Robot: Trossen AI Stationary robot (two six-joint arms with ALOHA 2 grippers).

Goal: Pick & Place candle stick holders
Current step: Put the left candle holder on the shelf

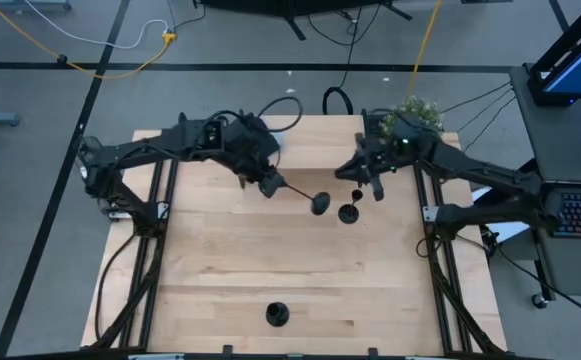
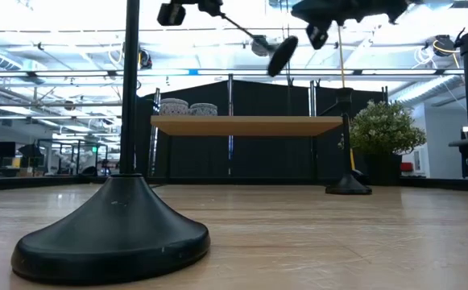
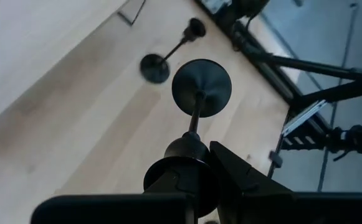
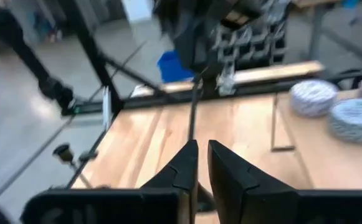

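The left gripper's (image 1: 270,186) fingers pinch the cup end of a candle stick holder (image 1: 308,196) held tilted above the surface (image 1: 230,270), beside the right gripper (image 1: 368,188) whose nearly closed fingers hover over a second holder (image 1: 349,212), while a third holder (image 1: 277,315) stands well apart.

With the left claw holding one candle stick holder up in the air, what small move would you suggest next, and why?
Probably keep the left claw up and pass its candle stick holder to the right claw, since it hangs tilted, base outward, close to the standing holder under the right claw.
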